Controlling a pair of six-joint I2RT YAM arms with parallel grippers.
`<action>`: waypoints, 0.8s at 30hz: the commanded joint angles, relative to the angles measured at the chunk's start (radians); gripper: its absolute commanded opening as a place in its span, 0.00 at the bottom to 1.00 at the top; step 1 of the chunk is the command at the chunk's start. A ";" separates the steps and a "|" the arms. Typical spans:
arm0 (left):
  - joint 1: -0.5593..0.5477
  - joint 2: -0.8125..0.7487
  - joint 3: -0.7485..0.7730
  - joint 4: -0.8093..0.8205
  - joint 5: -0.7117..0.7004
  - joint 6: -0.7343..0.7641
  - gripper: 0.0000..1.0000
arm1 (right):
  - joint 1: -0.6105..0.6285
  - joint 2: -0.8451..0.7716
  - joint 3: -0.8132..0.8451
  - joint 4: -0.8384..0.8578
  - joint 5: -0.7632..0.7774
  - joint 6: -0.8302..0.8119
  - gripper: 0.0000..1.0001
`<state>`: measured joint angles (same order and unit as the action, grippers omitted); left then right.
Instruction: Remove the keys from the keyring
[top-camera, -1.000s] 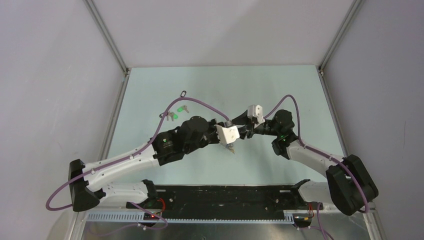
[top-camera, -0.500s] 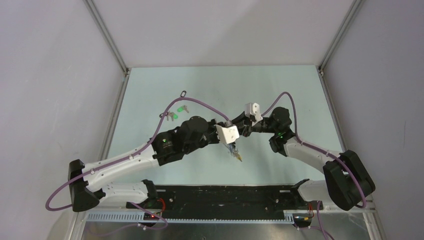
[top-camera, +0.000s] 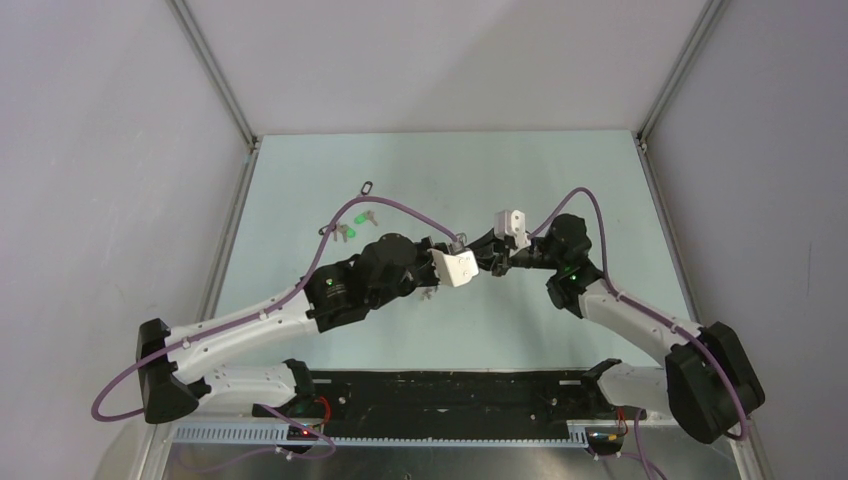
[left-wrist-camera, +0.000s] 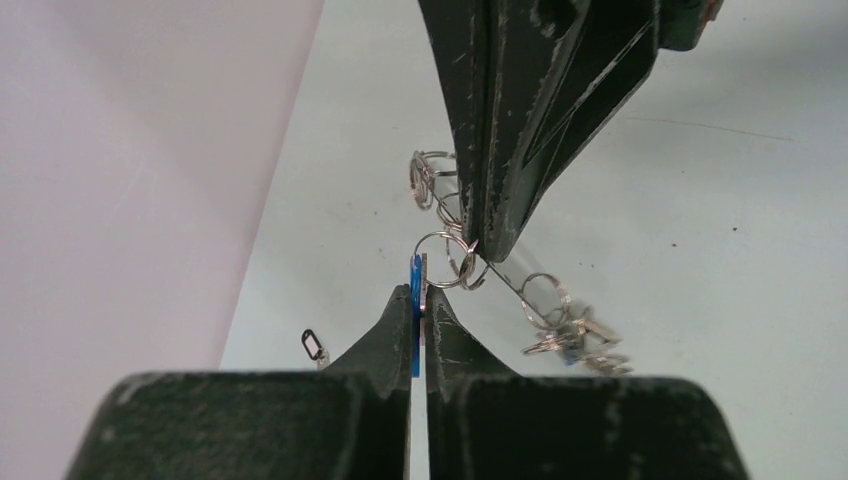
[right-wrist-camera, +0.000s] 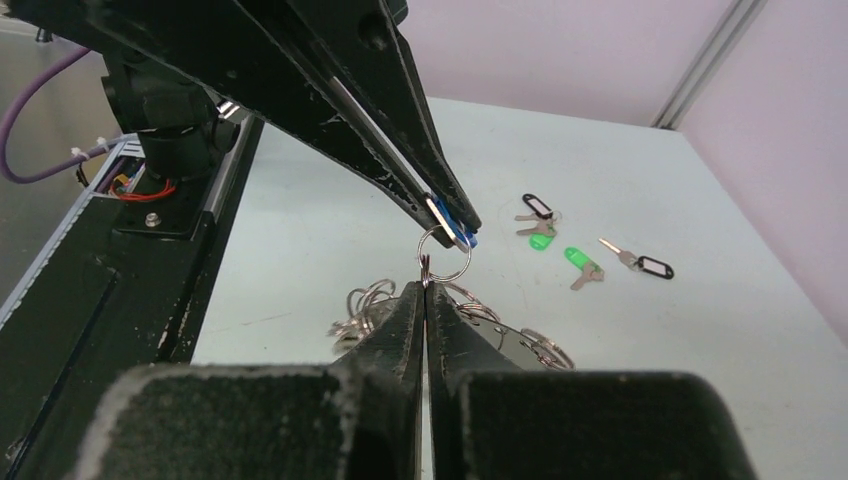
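My left gripper (left-wrist-camera: 420, 296) is shut on a blue-headed key (left-wrist-camera: 415, 318), held above the table. A small split ring (left-wrist-camera: 441, 262) links that key to the keyring (left-wrist-camera: 512, 286), a thin wire with several keys (left-wrist-camera: 572, 332) hanging blurred from it. My right gripper (right-wrist-camera: 426, 288) is shut on the keyring right at that split ring (right-wrist-camera: 446, 256), tip to tip with the left gripper's fingers (right-wrist-camera: 440, 200). In the top view both grippers, left (top-camera: 476, 268) and right (top-camera: 491, 264), meet mid-table.
Loose keys lie on the table at the far left: two green-headed ones (top-camera: 358, 217) (top-camera: 347, 233) and two black oval tags (top-camera: 366, 187). The right wrist view shows them as black tags (right-wrist-camera: 537, 207) (right-wrist-camera: 655, 267) and green heads (right-wrist-camera: 576, 260). The side walls are close.
The bunch that dangled below the left gripper has swung left and still shows partly under it in the top view. The right gripper has shifted slightly right, and both grippers stay together.
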<state>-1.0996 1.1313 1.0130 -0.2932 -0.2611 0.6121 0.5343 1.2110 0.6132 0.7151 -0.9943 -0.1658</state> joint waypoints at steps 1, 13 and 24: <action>-0.006 -0.033 -0.005 0.079 -0.043 0.028 0.00 | -0.001 -0.064 0.033 -0.066 0.040 -0.068 0.00; -0.005 -0.022 -0.010 0.085 -0.043 0.030 0.00 | -0.001 -0.113 0.012 -0.036 0.085 -0.018 0.00; -0.005 -0.026 -0.013 0.088 -0.041 0.033 0.00 | -0.011 -0.149 -0.008 -0.021 0.162 -0.001 0.00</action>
<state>-1.1004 1.1309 1.0069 -0.2493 -0.2855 0.6292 0.5316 1.1007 0.6098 0.6254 -0.8787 -0.1917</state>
